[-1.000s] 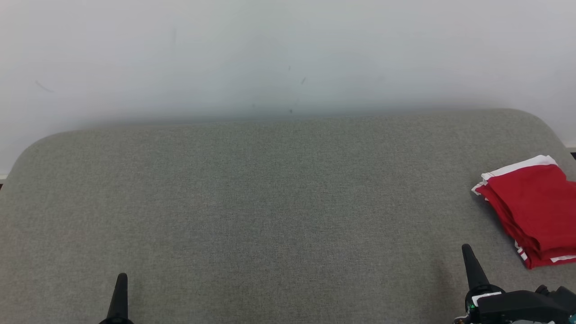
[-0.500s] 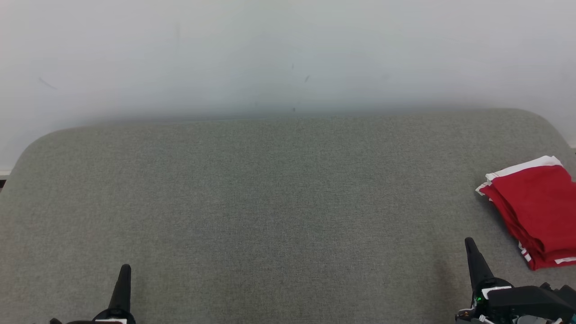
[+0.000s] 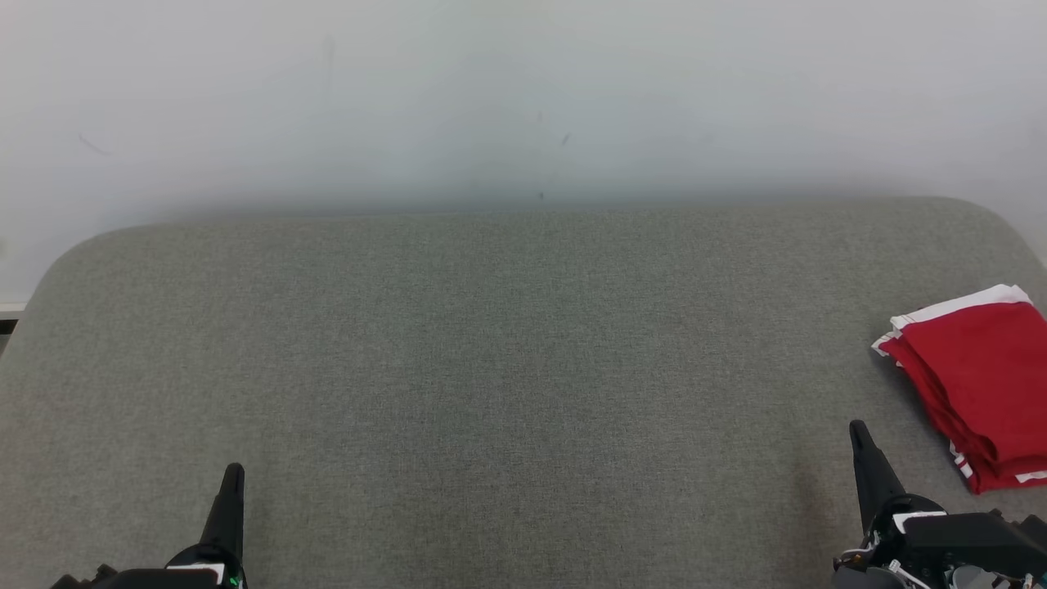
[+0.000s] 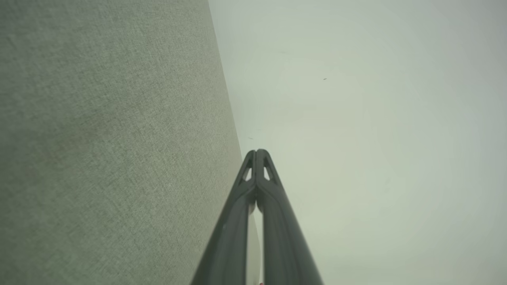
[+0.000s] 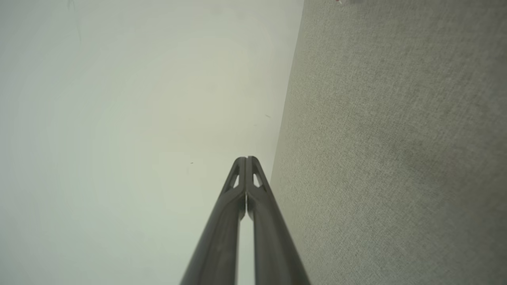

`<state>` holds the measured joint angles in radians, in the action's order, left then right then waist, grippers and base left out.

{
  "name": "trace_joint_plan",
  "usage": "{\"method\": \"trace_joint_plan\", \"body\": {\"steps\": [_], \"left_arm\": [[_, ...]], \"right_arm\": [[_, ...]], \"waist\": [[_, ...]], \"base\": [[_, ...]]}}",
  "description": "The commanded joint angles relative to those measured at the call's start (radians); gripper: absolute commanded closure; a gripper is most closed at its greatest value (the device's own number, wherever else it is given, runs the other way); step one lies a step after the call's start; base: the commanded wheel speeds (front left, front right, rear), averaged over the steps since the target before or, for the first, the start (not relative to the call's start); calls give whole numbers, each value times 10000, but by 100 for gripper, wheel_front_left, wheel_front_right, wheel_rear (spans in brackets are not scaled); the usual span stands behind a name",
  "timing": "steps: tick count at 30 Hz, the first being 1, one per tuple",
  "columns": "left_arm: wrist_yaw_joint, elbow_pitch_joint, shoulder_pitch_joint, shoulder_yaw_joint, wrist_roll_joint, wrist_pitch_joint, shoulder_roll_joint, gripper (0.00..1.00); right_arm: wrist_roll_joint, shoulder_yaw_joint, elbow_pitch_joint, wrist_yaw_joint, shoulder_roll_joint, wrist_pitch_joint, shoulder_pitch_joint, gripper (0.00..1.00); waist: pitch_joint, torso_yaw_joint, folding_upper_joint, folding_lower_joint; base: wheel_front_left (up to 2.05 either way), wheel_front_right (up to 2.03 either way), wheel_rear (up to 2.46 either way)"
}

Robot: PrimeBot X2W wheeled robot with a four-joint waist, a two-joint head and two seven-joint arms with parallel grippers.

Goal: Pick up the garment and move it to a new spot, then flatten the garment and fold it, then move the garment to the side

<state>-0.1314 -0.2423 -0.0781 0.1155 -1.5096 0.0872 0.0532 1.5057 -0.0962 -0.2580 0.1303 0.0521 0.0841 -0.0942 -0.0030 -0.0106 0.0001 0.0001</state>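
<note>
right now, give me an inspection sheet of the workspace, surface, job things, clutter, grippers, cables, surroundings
surface: grey woven-fabric padded top with rounded far corners, smooth and flat
job's things: red fabric garment with white trim, folded into a neat stack, lying at the right edge of the surface, partly cut off by the head view
clutter: nothing seen
grippers: left gripper shut and holding nothing, at the lower left; right gripper shut and holding nothing, at the lower right, apart from the garment
cables: short wires on the right gripper's mount, at the lower right
surroundings: plain pale wall behind the surface, with a few small dark marks
</note>
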Motion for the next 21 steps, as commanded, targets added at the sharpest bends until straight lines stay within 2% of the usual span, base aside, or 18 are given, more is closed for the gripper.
{"method": "trace_joint_plan", "body": {"steps": [1,16,21], "left_arm": [[12,-1,-162,6,-242,56,-20,100],[14,-43,-378,-11,-1075,316,-41,100],[14,-41,-377,-8,-1057,292,-40,100]], "right_arm": [[196,-45,61,7,16,63,-103,100],[1138,-181,166,7,9,317,-183,100],[1094,-180,157,7,6,304,-173,100]], "waist": [[6,10,-1,-1],[60,105,-1,-1],[61,106,-1,-1]], "base": [[0,0,0],[0,0,0],[0,0,0]]}}
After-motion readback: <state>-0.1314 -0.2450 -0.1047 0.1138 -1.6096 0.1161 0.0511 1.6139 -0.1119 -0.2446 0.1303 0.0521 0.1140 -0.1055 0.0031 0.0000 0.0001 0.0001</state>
